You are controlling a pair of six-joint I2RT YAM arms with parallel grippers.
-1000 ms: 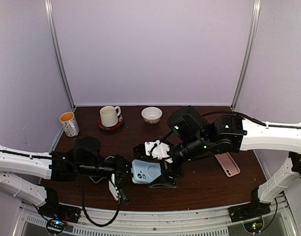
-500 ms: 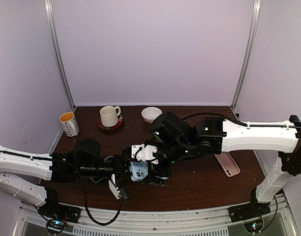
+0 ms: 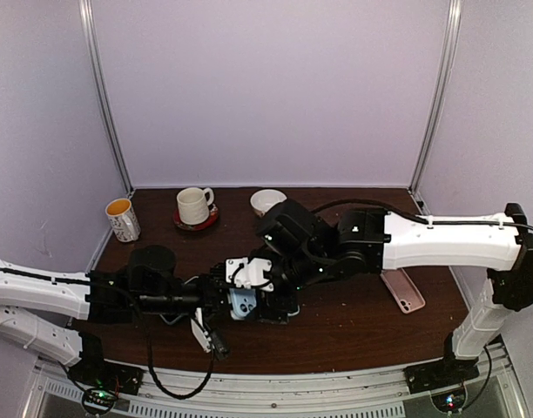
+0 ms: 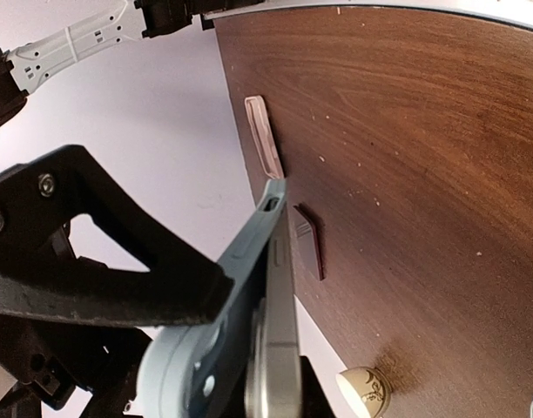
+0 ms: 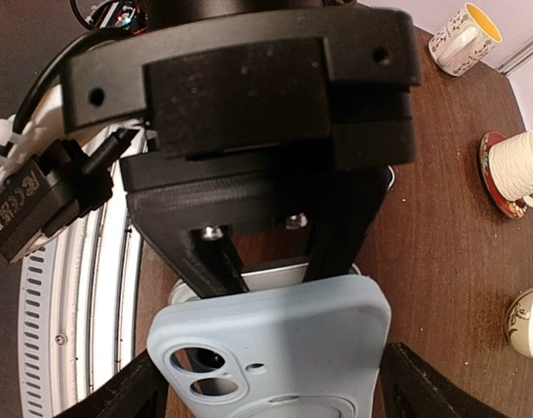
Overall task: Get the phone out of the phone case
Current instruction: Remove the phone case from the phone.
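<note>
- The left pincer point(image 3: 219, 302) is raised over the near part of the table point(image 3: 354, 324). Its two black fingers point(image 5: 221, 259) are pressed in on the phone point(image 4: 280, 357), one on each side of the phone's silver edge.
- The phone is held off the table between the two arms. Its far end still sits in the light blue phone case point(image 5: 275, 341).
- In the left wrist view the case's near end stands away from the phone's edge, with a narrow gap between them, so the phone is only partly out.
- The right pincer point(image 5: 271, 389) meets it from the opposite side. Its fingers point(image 5: 138, 385) are set wide, one against each long side of the case, pinching it across its width, with the camera cut-outs facing the right wrist camera.
- To the right, well apart from both pincers, a pink case point(image 3: 404, 292) lies flat on the table.
- At the far edge stand a patterned mug point(image 3: 123, 219), a white cup point(image 3: 193, 205) on a red saucer point(image 3: 199, 224), and a small bowl point(image 3: 265, 199) partly hidden behind the right arm.
</note>
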